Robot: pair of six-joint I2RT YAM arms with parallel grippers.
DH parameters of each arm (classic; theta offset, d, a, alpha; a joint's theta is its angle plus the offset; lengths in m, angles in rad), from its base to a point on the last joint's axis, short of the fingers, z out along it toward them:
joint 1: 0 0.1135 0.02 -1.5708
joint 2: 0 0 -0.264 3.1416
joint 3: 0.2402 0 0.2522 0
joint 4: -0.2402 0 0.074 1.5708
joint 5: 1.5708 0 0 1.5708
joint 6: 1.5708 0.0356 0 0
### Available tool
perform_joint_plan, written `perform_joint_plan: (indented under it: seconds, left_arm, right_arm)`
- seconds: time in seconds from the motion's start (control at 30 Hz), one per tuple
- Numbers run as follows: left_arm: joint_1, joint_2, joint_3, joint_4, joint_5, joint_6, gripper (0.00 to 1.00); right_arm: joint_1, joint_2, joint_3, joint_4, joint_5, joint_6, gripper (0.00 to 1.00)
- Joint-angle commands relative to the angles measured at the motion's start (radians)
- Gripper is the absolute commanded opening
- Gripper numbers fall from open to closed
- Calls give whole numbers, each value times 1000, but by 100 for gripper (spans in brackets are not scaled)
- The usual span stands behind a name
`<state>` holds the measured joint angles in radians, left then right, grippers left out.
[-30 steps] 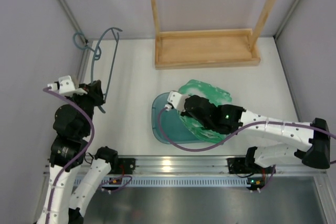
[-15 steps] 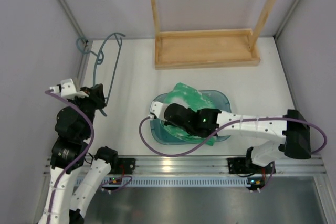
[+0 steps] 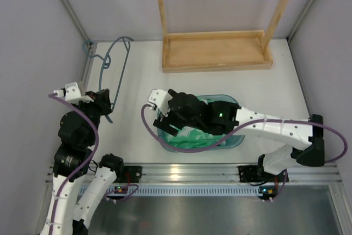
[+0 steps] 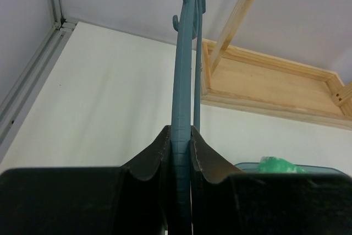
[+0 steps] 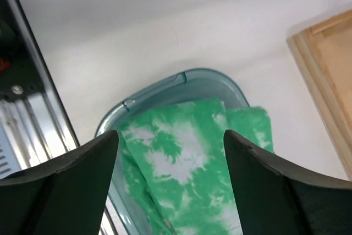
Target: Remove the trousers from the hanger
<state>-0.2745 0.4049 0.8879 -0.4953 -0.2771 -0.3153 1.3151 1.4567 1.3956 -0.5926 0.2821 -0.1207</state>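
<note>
The grey-blue hanger (image 3: 117, 70) stands bare at the left of the table, its hook (image 3: 89, 46) toward the back corner. My left gripper (image 3: 104, 104) is shut on one of its shoulder arms; in the left wrist view the arm (image 4: 183, 75) runs up from between the closed fingers (image 4: 180, 138). The green tie-dye trousers (image 3: 193, 137) lie folded in the teal basin (image 3: 235, 103). My right gripper (image 3: 171, 120) hangs open just above them. In the right wrist view the trousers (image 5: 187, 160) fill the wide gap of that gripper (image 5: 171, 136), with nothing held.
A light wooden rack (image 3: 215, 50) stands at the back of the table, its posts rising out of view. A metal rail (image 3: 181, 171) runs along the near edge below the basin. Grey walls close in left and right.
My right gripper has opened and let go of the trousers, which dropped into the basin; that arm swung left over the basin. The left gripper and hanger barely shifted.
</note>
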Motion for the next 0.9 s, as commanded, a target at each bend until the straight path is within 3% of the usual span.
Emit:
perform_joint_plan:
  seconds: [0.0,0.1,0.13,0.2,0.23,0.33,0.4,0.43,0.53,0.6,0.63,0.67,0.87]
  left_arm:
    - [6,23,34,12,1,13,0]
    - [4,41,52,12,-2,24,0]
    - [4,46,57,11,-2,25,0]
    - [5,60,66,12,-5,31,0]
    - [4,66,69,11,-7,33,0]
    - [4,93,85,12,18,38,0]
    - [4,109,109,11,45,41,0]
    - [4,130,121,6,64,41,0]
    - [6,167,178,-12,105,47,0]
    - [5,176,222,-31,122,59,0]
    - [4,186,238,-37,134,65,0]
    - [4,192,253,-46,160,87,0]
    - [5,319,414,-77,343,122,0]
  right_arm:
    - [15,-117,124,-78,-45,67,79]
    - [-2,-189,126,-46,11,104,58]
    - [-22,-202,105,-44,-3,114,43]
    - [-110,-231,63,-32,-29,168,28]
    - [-137,-233,19,-35,-32,194,15]
    - [-241,-254,-61,-33,-35,272,0]
    - [-321,-300,-124,15,-46,318,1]
    - [-342,-320,-144,39,-41,331,7]
    - [-421,-387,-194,109,11,369,48]
    - [-473,-413,-211,129,48,412,70]
    - [-487,-423,-216,137,60,427,91]
    - [-500,-429,-224,149,83,440,98]
    - [-615,-452,-260,168,204,461,100]
